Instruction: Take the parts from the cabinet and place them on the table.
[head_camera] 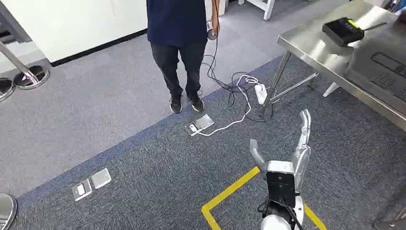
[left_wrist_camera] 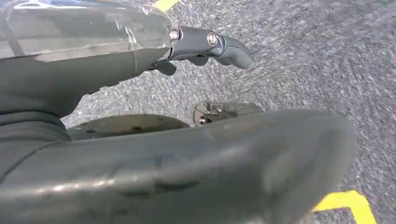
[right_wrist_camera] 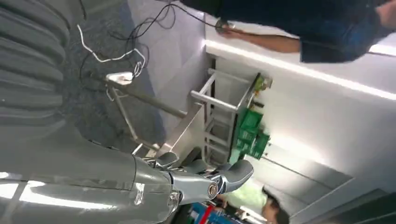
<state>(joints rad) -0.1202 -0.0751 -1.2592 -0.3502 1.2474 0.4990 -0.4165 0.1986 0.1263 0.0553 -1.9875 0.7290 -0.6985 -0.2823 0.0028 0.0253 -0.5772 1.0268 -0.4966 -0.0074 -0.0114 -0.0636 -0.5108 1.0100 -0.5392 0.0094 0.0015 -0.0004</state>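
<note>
While the right robot hand (head_camera: pixel 287 158) reaches forward over the dark speckled grey carpet (head_camera: pixel 158 177), its fingers are spread apart and it holds nothing; the thick grey thumb (head_camera: pixel 255 152) splays toward 10 o'clock and the long pale fingers (head_camera: pixel 304 125) point toward 12 o'clock in the head view. In the right wrist view the same right robot hand (right_wrist_camera: pixel 205 179) shows curved grey fingertips with nothing between them. The left robot hand (left_wrist_camera: pixel 205 46) hangs over the carpet in the left wrist view, its dark fingers extended and empty, with a large grey thumb close to the lens.

Just beneath the right robot hand, at 7 o'clock from it, an angled strip of yellow floor tape (head_camera: pixel 230 191) marks a corner on the carpet. At 12 o'clock lies a white power strip (head_camera: pixel 261 93) among tangled black and white cables (head_camera: pixel 230 91), close to the leg of the stainless steel surface (head_camera: pixel 316 48). That surface sits at 1 o'clock from the right robot hand and carries a black boxy device with a yellow-green label (head_camera: pixel 342 29). At 11 o'clock a person in dark trousers and a navy top (head_camera: pixel 179 43) stands on the lighter grey carpet. Two square metal floor plates (head_camera: pixel 91 184) lie at 9 o'clock. Which item is the task's part I cannot tell.
</note>
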